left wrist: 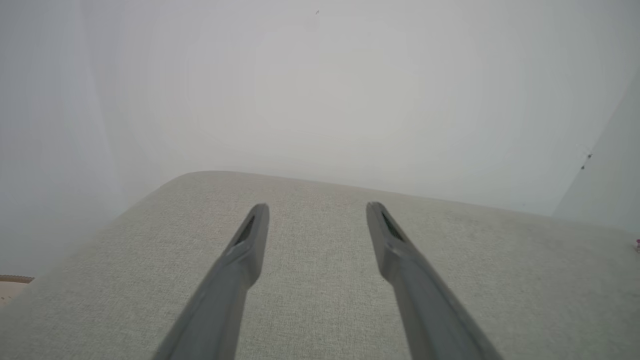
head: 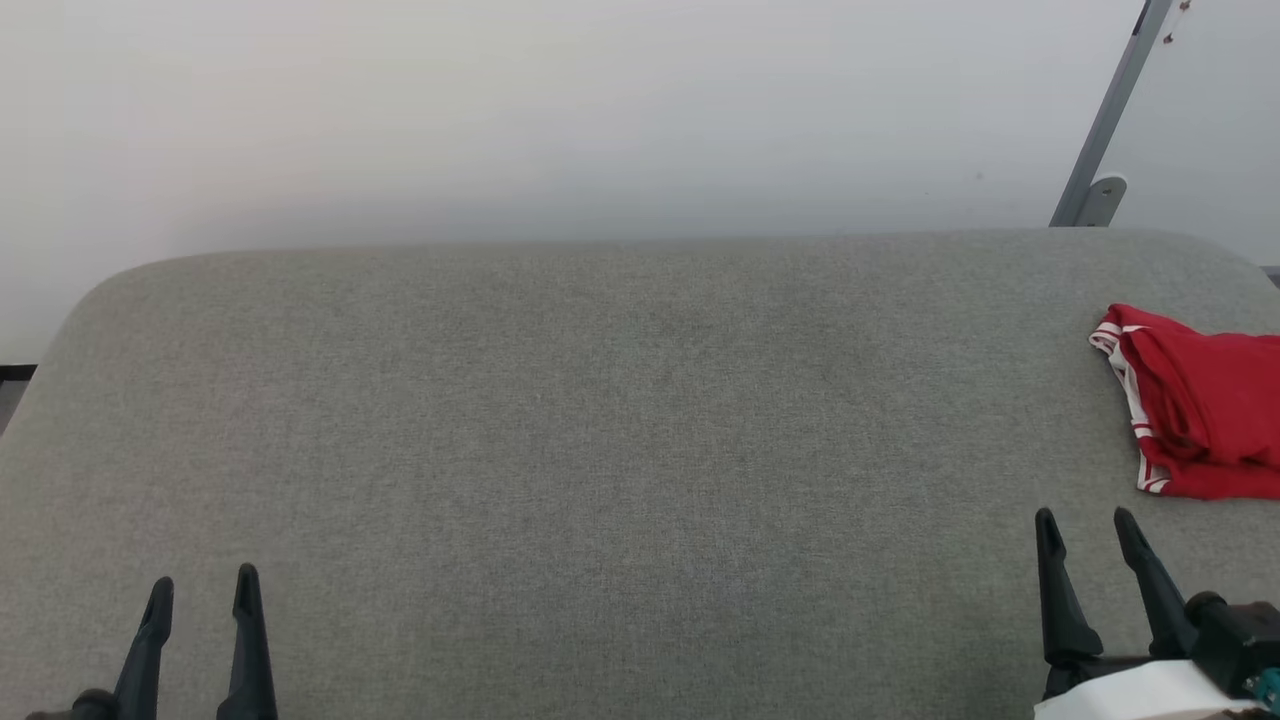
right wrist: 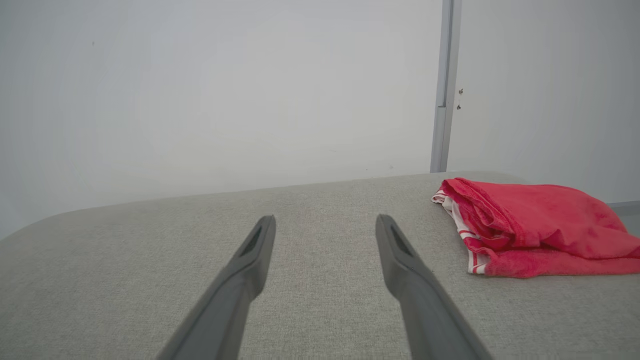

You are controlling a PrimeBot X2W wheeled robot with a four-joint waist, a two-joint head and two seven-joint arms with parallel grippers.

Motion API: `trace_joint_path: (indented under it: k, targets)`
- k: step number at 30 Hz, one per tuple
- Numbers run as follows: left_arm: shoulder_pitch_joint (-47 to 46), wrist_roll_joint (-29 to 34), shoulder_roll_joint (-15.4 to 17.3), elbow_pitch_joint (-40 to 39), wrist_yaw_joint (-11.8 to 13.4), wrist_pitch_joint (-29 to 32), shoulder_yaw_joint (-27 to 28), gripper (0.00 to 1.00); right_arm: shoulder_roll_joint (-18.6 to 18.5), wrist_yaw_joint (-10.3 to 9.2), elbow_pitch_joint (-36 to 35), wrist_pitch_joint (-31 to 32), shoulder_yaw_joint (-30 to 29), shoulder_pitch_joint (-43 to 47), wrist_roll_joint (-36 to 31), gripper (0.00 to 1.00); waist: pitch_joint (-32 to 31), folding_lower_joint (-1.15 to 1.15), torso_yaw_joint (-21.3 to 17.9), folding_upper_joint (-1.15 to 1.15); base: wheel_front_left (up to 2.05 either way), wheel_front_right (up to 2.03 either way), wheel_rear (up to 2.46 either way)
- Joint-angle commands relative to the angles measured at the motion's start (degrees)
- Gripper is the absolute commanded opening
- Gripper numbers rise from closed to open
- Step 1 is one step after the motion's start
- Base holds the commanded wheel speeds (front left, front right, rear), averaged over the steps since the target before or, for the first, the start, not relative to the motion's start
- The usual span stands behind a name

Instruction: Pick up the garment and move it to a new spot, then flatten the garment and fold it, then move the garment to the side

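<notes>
Both grippers stood wide and empty over the grey table [head: 600, 420]: the left gripper [head: 203, 585] at the near left, the right gripper [head: 1088, 530] at the near right. The jersey [head: 1200, 405] lay folded at the table's right edge, just beyond the right gripper, apart from it.

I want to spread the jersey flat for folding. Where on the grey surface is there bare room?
The grey surface is bare across its middle, from the left tool to the right tool and back to the far edge by the wall. It is crowded at the right edge, where the folded garment lies beyond the right tool.
</notes>
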Motion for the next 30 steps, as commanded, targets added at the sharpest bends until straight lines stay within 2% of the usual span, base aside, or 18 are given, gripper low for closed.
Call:
trace_joint_path:
  k: [1,30]
  targets:
    - [-0.78,-0.41,-0.05,0.08,-0.17,-0.28,-0.16,1.00,0.44,-0.04,-0.39,-0.23,-0.16,0.67,-0.18,1.00,0.09,0.00,0.03,0.00,0.00,0.00,0.00]
    - [-3.21,-0.76,0.12,0.54,-0.19,-0.28,-2.13,1.00,3.32,-0.05,-2.29,-0.23,-1.64,2.78,-0.86,1.00,1.24,0.00,-0.45,0.00,0.00,0.00,0.00]
